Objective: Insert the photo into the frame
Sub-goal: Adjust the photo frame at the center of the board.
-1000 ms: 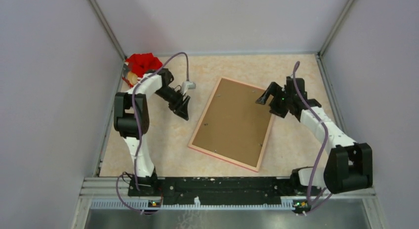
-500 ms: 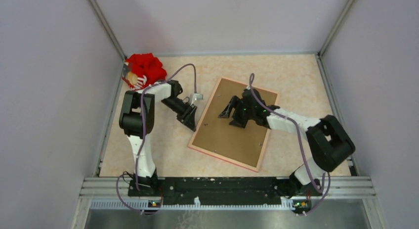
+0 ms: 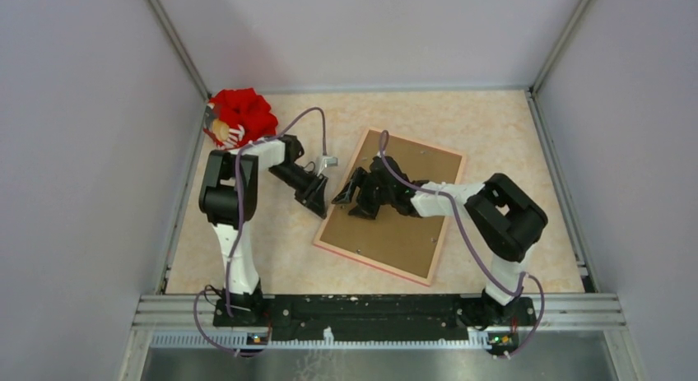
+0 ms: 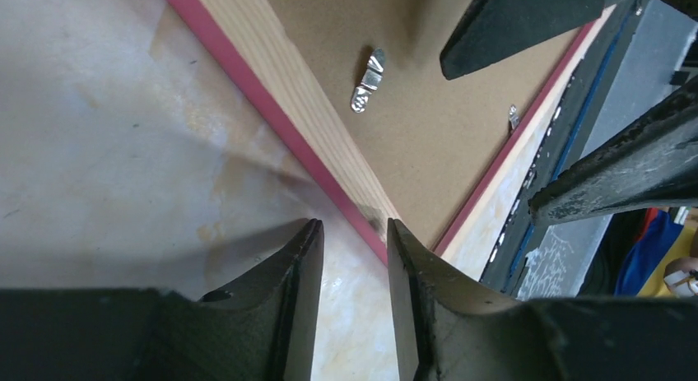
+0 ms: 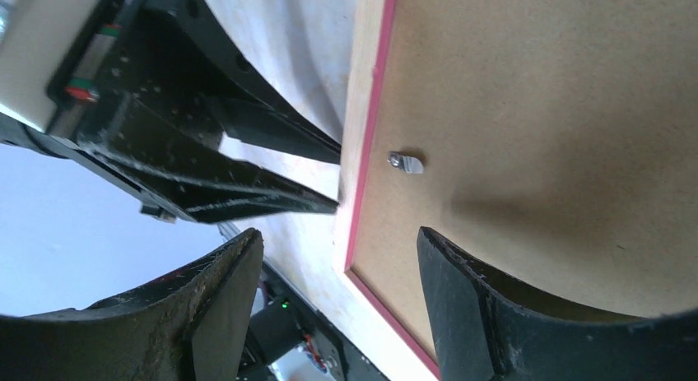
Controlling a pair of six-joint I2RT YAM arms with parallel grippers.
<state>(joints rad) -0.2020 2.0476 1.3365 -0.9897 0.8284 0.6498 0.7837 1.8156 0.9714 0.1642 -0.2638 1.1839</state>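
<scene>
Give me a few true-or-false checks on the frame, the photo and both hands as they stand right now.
1. The thin-railed pink rectangular picture frame lies face down, with the plain brown backing board showing. True.
2. The right hand is clamped on a rail. False: it is open over the board and holds nothing.
3. The left hand is at the frame's outer pink edge with its fingers apart. True.
4. The photo lies in plain sight beside the frame. False: no photo shows in any view.
5. The red crumpled object sits at the near right corner. False: it is at the far left corner.
</scene>
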